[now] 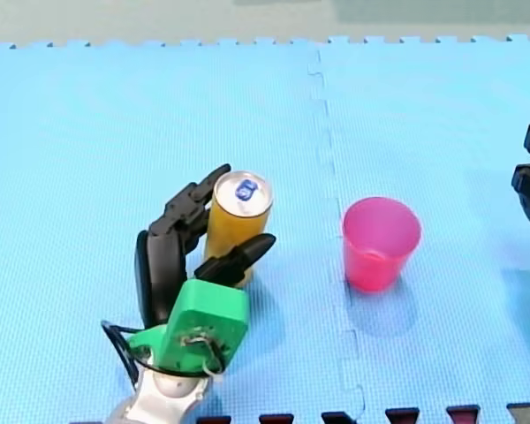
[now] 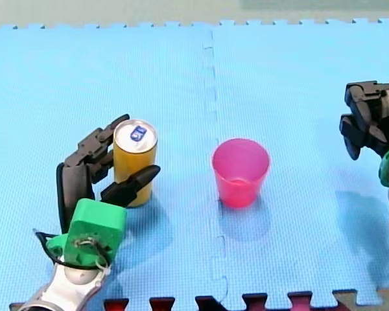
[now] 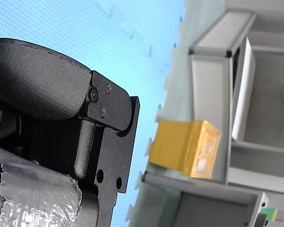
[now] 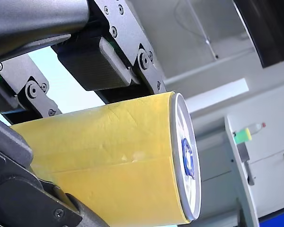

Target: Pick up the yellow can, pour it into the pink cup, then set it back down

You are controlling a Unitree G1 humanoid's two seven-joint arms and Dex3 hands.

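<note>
From my station I saw the left hand (image 1: 181, 256) closed on the yellow cylindrical metal can (image 1: 237, 225). The black fingers (image 1: 194, 201) wrapped its far left side and the thumb (image 1: 238, 258) pressed across the near side, so the can was pinched between them. The can stood upright on the blue foam puzzle mat (image 1: 115, 132), silver lid with a blue tab facing up, left of the mat's seam (image 1: 329, 150).

In the second wrist view I had the can's wall (image 4: 109, 156) right in front of the lens. A black finger pad (image 4: 92, 64) lay against its side, and another dark link sat against it on the opposite side.

The translucent pink plastic cup (image 1: 380, 243) stood upright on the mat just right of the seam, mouth open upward. It was near the can but apart from it, and no hand touched it.

The right hand (image 2: 369, 120) hung at the far right edge of the mat, well apart from the cup. Its black fingers were curled in and held nothing.
</note>
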